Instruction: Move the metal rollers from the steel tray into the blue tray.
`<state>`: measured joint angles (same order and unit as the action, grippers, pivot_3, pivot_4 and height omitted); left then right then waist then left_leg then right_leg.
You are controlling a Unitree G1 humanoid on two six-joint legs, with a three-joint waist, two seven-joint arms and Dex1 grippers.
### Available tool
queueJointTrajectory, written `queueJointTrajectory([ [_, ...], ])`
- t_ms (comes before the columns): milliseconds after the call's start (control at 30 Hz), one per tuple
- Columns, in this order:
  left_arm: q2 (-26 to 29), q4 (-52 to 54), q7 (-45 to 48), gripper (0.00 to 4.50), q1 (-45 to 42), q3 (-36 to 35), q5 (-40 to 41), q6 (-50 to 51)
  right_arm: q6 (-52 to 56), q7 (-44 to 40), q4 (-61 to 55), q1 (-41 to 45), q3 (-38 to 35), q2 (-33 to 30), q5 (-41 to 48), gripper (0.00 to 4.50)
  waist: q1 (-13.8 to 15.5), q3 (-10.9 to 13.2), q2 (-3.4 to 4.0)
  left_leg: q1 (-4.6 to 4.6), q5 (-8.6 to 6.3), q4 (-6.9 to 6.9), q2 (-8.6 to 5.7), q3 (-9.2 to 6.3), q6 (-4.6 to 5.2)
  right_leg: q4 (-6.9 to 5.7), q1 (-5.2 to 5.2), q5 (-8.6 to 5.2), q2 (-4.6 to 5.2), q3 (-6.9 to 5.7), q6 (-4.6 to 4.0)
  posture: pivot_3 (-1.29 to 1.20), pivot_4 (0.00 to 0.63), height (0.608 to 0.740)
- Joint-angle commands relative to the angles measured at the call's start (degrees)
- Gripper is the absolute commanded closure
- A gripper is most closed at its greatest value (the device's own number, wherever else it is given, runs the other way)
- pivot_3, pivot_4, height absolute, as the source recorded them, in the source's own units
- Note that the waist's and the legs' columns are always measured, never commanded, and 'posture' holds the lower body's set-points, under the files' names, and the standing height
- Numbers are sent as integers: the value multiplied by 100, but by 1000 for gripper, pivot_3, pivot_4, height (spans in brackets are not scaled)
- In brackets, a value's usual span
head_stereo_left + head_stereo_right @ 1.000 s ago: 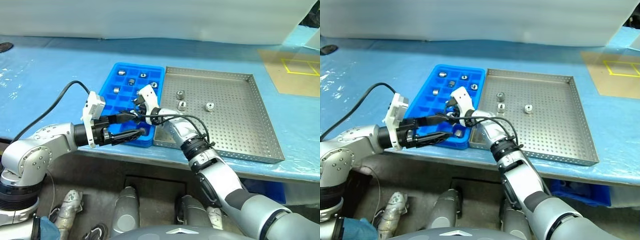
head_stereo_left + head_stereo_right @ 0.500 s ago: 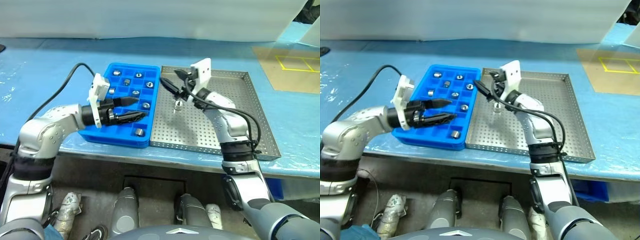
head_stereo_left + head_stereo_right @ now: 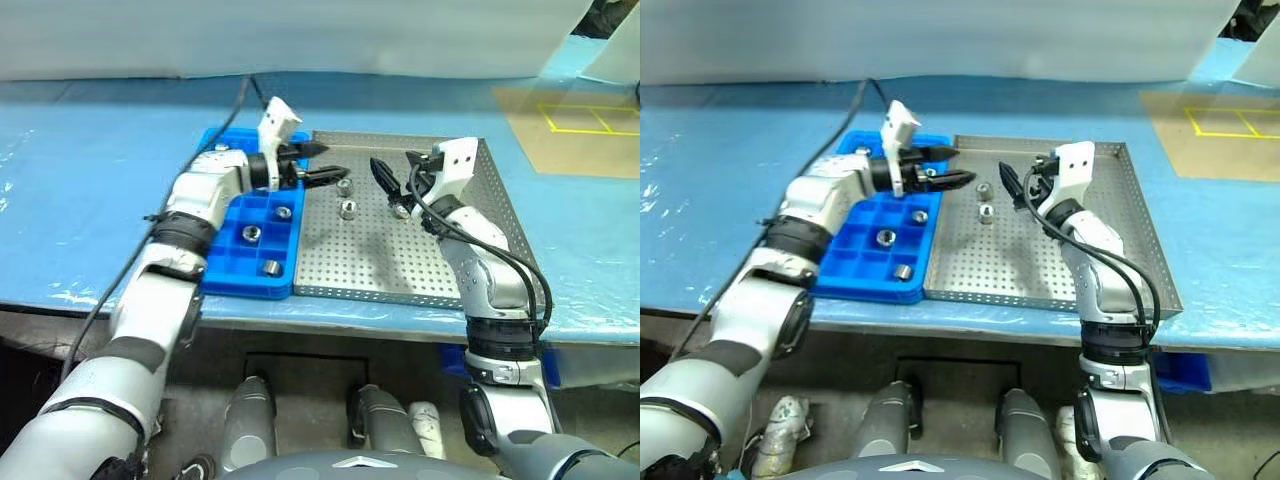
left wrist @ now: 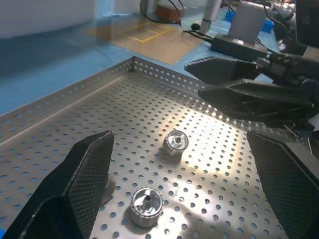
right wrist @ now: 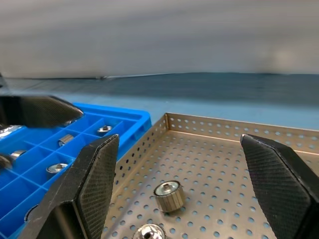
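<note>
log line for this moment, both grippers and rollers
left gripper: open, over steel tray | right gripper: open, empty | metal rollers: three visible in steel tray, several in blue tray

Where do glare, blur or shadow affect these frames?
Left wrist view: a bright glare patch on the steel tray floor around the metal rollers, and the background beyond the tray is soft. Right wrist view: the backdrop is smeared and the own fingers look out of focus. Left eye view: soft shadows under both arms on the tray; blue tray evenly lit.

Blue tray point(image 3: 232, 270) bright blue; steel tray point(image 3: 400, 262) grey, perforated; rollers point(image 3: 348, 209) silver.
</note>
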<state>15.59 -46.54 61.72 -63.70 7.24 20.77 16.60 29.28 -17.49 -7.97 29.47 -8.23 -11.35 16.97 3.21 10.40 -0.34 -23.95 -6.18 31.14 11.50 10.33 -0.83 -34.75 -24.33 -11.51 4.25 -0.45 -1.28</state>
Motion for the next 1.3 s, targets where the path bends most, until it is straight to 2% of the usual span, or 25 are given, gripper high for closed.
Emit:
queueJointTrajectory([
  [33, -32, -247, 576, 0, -420, -189, -20, -187, 119, 132, -623, -8, -234, -141, 196, 461, -63, 0, 0, -1, -2, 0, 3, 0, 4, 1, 0, 0, -1, -4, -1, -278, 150, 740],
  [200, 22, -244, 1258, 0, -287, -60, -229, -136, 1159, -818, -1135, -589, -462, -945, 1202, 461, -68, 0, 0, 4, -23, 0, 6, 2, 37, 7, 6, -3, 1, -8, -5, -303, 150, 740],
  [333, 147, -368, 1746, 0, -214, 16, -412, -53, 2409, -2491, -1518, -1798, -743, -2232, 2672, 461, -14, 1, 2, 13, -32, 9, 6, 3, 52, 19, 32, -3, 9, -12, -5, -304, 150, 740],
  [500, 50, -1079, 1634, 0, -247, 28, -819, -378, 2216, -3364, -938, -2018, -678, -3108, 2676, 461, -52, 3, 1, 51, -38, 21, 14, 4, 61, 26, 76, -3, 23, -10, -3, -303, 150, 740],
  [567, -37, -1378, 1503, 0, -295, 6, -987, -557, 2025, -3539, -724, -1864, -608, -3204, 2592, 461, -59, 3, -2, 85, -38, 24, 10, 4, 61, 28, 111, -19, 32, -14, 24, -303, 150, 740],
  [667, -255, -1820, 1154, 0, -428, -64, -1181, -748, 1674, -3569, -597, -1596, -437, -3125, 2406, 461, -61, 4, -2, 87, -38, 27, 11, -3, 60, 29, 113, -28, 39, -27, 40, -302, 150, 740],
  [733, -336, -1972, 1093, 0, -464, -60, -1303, -880, 1632, -3563, -732, -1529, -391, -3035, 2482, 461, -49, 4, -2, 82, -38, 26, 10, -3, 60, 28, 113, -27, 43, -32, 38, -306, 150, 740],
  [800, -461, -2111, 1004, 0, -476, -14, -1450, -981, 1557, -3577, -961, -1512, -330, -2959, 2534, 461, -48, 4, -2, 74, -39, 26, 10, -2, 63, 28, 113, -6, 44, -38, 2, -309, 150, 740],
  [1000, -755, -2488, 508, 0, -484, -30, -1799, -1155, 1201, -3484, -1386, -1300, -135, -2741, 2446, 461, -50, 1, 3, 44, -51, 13, 19, -2, 82, 62, 105, -7, 44, -66, -1, -332, 150, 740],
  [1300, -1052, -2730, 94, 0, -426, -45, -2164, -1234, 487, -3413, -1408, -1266, 74, -2578, 2027, 461, -66, -8, 17, 64, -62, 13, -15, -2, 99, 88, 147, -7, 86, -76, 0, -359, 150, 740],
])
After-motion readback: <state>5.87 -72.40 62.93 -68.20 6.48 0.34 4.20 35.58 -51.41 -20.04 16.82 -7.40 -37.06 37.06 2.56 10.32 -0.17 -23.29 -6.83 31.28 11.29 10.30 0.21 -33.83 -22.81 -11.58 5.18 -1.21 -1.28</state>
